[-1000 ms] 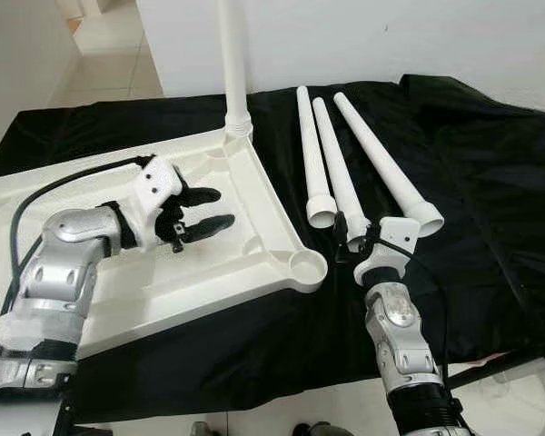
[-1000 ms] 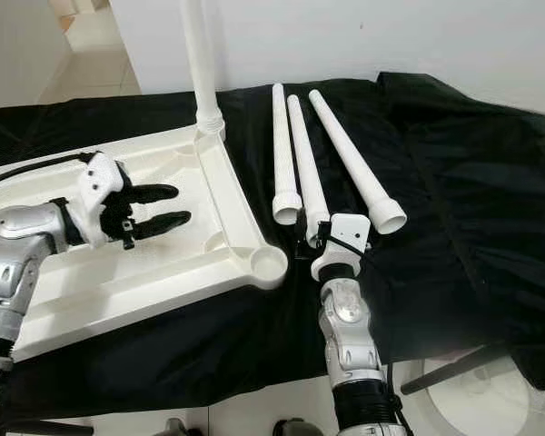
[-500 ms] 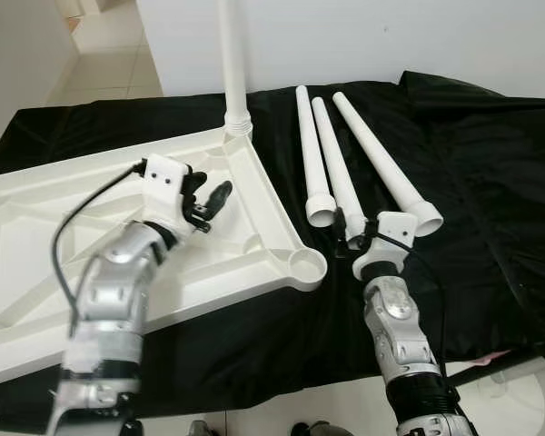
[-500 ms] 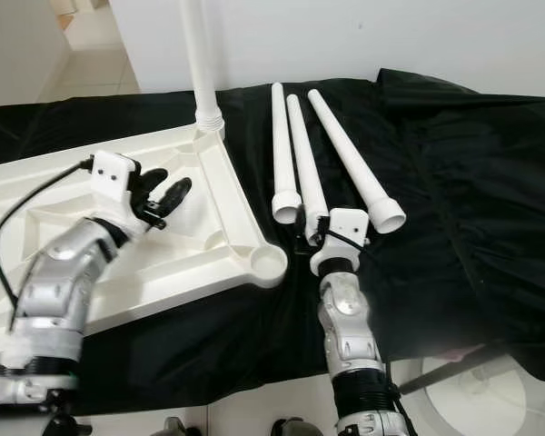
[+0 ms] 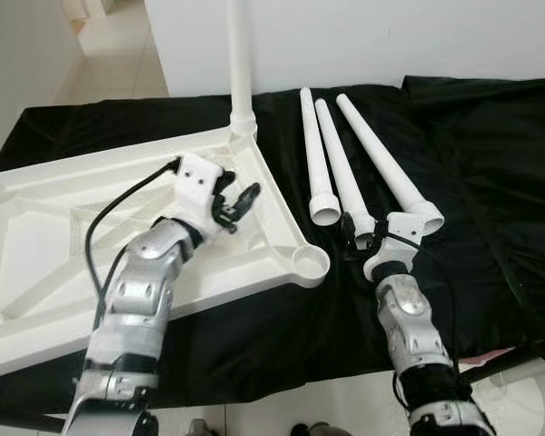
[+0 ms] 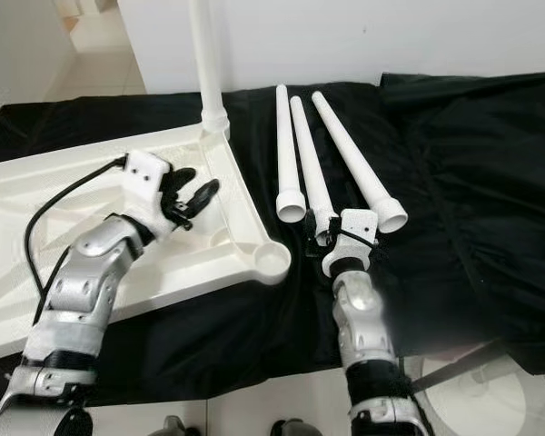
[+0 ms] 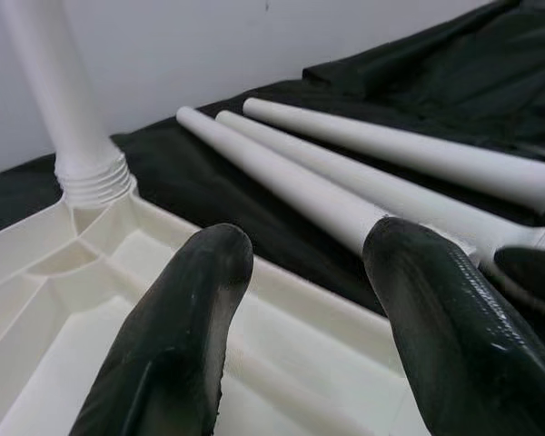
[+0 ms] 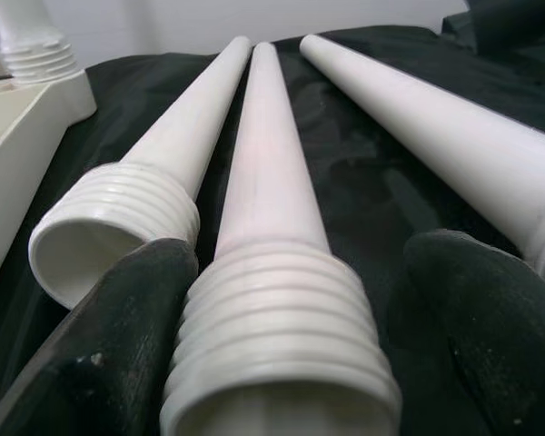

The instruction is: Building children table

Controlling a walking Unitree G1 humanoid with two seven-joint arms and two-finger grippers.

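Three loose legs (image 5: pixel 350 177) lie on black cloth (image 5: pixel 490 163). Right gripper (image 8: pixel 282 309), fingers apart, straddles the middle leg's threaded end. Left gripper (image 5: pixel 239 202), fingers apart, hovers over the tabletop (image 5: pixel 36 227).

Black cloth (image 5: pixel 490 163) covers the surface; on it lies the upturned white tabletop (image 5: pixel 36 227) at nine o'clock, three loose white legs (image 5: pixel 345 173) at one o'clock.

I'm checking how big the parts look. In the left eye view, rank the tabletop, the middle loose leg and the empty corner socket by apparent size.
1. Tabletop, largest by far.
2. Middle loose leg, long and thin.
3. Empty corner socket, smallest.
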